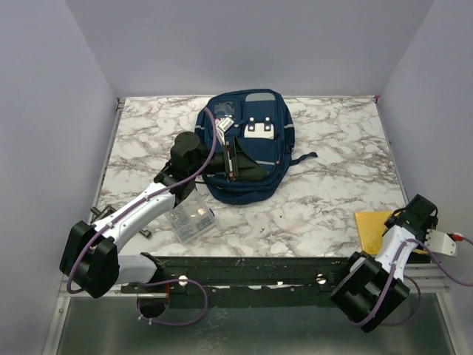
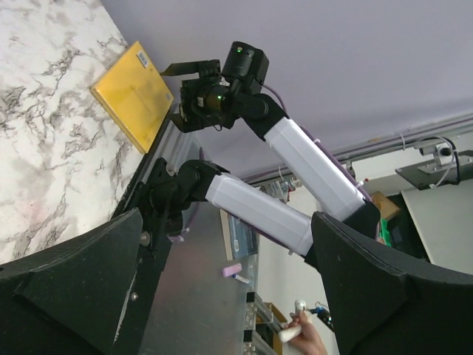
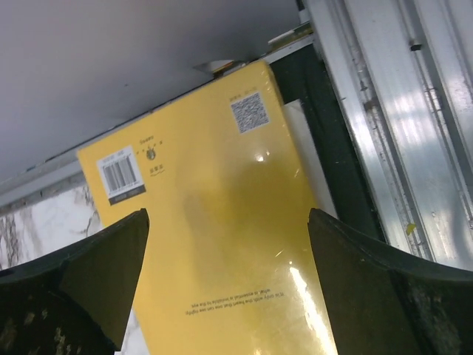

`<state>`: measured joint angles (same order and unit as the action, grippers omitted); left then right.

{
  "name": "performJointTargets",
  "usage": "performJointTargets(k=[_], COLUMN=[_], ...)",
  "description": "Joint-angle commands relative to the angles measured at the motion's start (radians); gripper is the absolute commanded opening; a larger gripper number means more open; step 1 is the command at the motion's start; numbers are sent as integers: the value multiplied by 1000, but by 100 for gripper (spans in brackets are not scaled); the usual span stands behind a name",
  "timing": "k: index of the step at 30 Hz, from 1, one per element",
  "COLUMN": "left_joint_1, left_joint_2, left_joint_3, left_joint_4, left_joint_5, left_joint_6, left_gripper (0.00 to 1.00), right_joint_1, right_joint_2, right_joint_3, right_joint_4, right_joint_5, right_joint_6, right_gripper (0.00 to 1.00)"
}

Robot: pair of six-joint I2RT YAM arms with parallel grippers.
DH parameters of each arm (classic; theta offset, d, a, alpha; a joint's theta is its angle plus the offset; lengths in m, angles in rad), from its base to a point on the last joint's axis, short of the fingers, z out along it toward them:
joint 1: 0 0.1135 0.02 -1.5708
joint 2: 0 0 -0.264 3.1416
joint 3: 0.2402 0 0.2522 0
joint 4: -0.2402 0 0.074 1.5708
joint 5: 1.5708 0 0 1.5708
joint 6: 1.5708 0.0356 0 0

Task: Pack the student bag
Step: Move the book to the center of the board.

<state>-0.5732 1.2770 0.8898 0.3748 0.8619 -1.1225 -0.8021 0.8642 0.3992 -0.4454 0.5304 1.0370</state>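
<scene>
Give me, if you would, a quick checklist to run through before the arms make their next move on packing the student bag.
1. The left gripper open and empty: ok.
2. The right gripper open over the yellow shrink-wrapped packet: ok.
3. The packet lying flat at the near right edge of the table: ok.
4. The student bag open wide enough: cannot tell.
5. The clear plastic box packed: not ok, it sits on the table outside the bag.

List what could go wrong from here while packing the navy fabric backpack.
1. The glossy yellow flat package lies at the marble table's near edge under the open right gripper; a nudge might slide it off.
2. The clear plastic box sits beside the left arm; a sweep could knock it.
</scene>
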Motion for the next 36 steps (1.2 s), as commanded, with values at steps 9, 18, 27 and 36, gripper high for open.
performJointTargets(k=[9,18,27,36], left_joint_1=[-10,-7,7,45], left_joint_2=[12,36,67,102], left_joint_3=[34,29,27,31], left_joint_4=[33,66,87,110], left_joint_5=[81,98,108,129], left_joint_6=[6,-34,-47,-62], left_gripper=[98,98,98,98], right_joint_1=[-40,-40,20,321], right_joint_2=[71,43,247,388], right_joint_3=[-58,-139,-144,52], right_joint_4=[151,360,498,406], right_joint_5=[79,-114,-339,-301], right_joint_6=[-11,-140,-115,-269], right_gripper=[88,87,64,68])
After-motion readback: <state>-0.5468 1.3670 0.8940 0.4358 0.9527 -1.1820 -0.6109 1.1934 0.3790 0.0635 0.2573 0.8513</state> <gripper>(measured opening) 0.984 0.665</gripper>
